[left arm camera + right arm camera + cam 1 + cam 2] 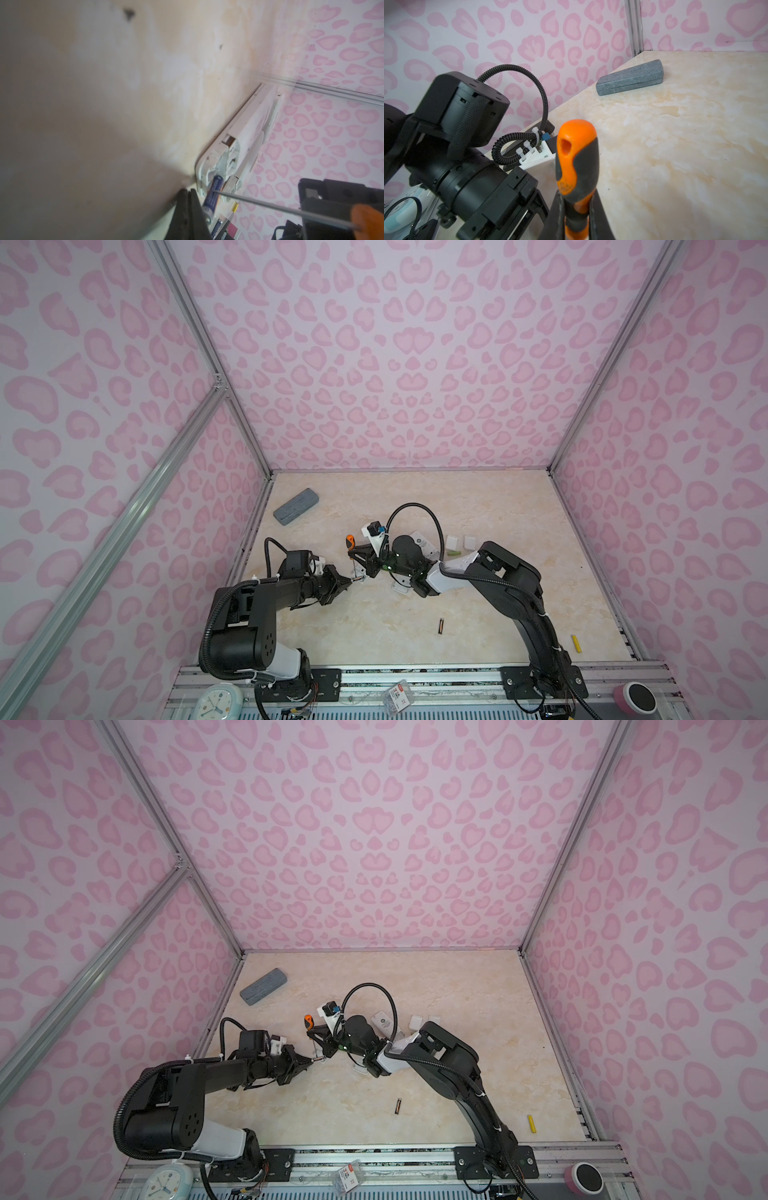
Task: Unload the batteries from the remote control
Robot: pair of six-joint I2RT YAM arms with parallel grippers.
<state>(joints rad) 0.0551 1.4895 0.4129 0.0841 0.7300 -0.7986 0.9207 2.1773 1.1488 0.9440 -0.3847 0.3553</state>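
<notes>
Black arms [245, 639], white links [441, 577], ribbed black cables [417, 506]

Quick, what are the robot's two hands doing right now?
Left gripper: closed beside the remote; whether it pinches it cannot be told.
Right gripper: closed on the screwdriver.

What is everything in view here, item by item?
remotes: two, white; open one at left gripper, other near cover plates
blue battery: one, in open remote
green battery: one, by cover plates
dark battery: one, front centre
yellow cylinder: one, front right
cover plates: two, white, mid-right
case: one, grey, back left
screwdriver: one, orange-black, in right gripper
clock, pink roll: one each, front rail
left gripper: black, shut
right gripper: black, shut on screwdriver
</notes>
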